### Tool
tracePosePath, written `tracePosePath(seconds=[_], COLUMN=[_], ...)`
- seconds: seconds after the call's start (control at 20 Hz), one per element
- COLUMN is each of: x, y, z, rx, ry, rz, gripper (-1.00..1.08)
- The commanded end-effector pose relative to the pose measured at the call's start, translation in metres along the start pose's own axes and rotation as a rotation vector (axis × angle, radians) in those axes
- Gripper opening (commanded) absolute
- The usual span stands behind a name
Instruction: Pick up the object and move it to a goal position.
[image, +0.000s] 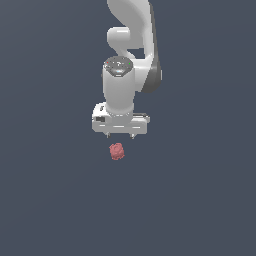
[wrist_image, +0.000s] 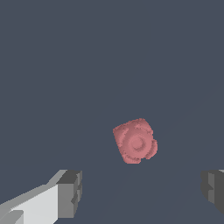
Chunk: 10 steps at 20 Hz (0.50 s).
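Note:
The object (image: 117, 151) is a small dull-red bumpy blob lying on the dark grey ground. It sits just below my white gripper (image: 120, 136) in the exterior view, and is much narrower than the gripper. In the wrist view the object (wrist_image: 135, 141) shows whole, with a round boss on its face. My gripper (wrist_image: 142, 192) is open. Its two grey fingertips (wrist_image: 70, 194) stand wide apart with nothing between them, and the object lies beyond them, apart from both.
Flat dark grey ground fills both views. The white arm (image: 131, 45) rises behind the gripper toward the top of the exterior view.

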<state>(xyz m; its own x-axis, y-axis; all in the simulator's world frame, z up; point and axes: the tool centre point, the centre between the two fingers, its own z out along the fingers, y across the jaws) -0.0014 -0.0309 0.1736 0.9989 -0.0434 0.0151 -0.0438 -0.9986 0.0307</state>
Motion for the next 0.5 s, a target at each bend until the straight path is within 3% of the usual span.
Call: tracePosePath(seconds=[0.0, 0.45], x=[0.000, 0.010], y=[0.000, -0.013], z=[0.000, -0.022], rx=[0.000, 0.013], ry=[0.000, 0.038], rz=[0.000, 0.014], gripper=[1.00, 1.00])
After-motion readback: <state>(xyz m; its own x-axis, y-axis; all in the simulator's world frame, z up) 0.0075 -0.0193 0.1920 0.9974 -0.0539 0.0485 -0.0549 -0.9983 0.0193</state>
